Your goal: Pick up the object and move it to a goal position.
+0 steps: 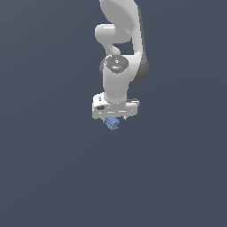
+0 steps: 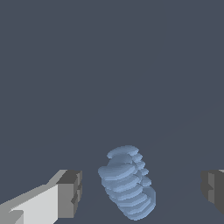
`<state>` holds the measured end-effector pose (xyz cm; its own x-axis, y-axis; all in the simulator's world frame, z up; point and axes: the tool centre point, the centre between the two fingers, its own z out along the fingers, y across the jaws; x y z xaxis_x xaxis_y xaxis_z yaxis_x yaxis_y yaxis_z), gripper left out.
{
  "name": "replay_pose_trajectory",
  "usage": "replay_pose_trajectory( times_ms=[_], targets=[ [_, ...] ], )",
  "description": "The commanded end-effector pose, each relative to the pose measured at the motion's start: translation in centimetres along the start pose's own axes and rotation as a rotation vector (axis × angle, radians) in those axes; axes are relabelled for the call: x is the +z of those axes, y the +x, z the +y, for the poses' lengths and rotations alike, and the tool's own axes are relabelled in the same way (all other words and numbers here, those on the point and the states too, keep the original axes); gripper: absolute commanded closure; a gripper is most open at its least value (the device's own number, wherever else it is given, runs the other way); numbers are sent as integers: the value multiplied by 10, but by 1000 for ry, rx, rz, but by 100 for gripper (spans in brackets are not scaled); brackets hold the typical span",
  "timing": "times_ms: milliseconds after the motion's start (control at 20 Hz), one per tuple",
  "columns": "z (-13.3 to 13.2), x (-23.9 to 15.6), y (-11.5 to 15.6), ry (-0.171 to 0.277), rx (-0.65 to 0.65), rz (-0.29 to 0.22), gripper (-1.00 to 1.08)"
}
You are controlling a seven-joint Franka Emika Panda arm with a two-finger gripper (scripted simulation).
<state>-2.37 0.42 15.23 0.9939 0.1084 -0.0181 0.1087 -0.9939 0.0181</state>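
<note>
gripper (image 2: 140, 192) spread wide around the object (image 2: 127, 181), touching neither finger. could nudge it aside if closed off-centre.

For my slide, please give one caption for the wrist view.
Open gripper straddles the ridged light-blue object, fingers not touching.

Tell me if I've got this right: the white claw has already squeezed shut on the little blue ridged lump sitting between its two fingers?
Not quite. The blue ridged lump does sit between the fingers, but the gripper is open: the wrist view shows clear gaps on both sides of the lump, so nothing is squeezing it yet.
</note>
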Motion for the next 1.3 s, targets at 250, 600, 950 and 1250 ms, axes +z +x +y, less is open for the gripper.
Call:
replay_pose_trajectory(
  times_ms=[250,600,950,1250],
  targets=[
    [3,19,-21,7,-131,7,-92],
    [6,37,-46,12,-270,15,-92],
    [7,47,-61,14,-350,20,-92],
    [7,50,-65,14,-372,21,-92]
  ],
)
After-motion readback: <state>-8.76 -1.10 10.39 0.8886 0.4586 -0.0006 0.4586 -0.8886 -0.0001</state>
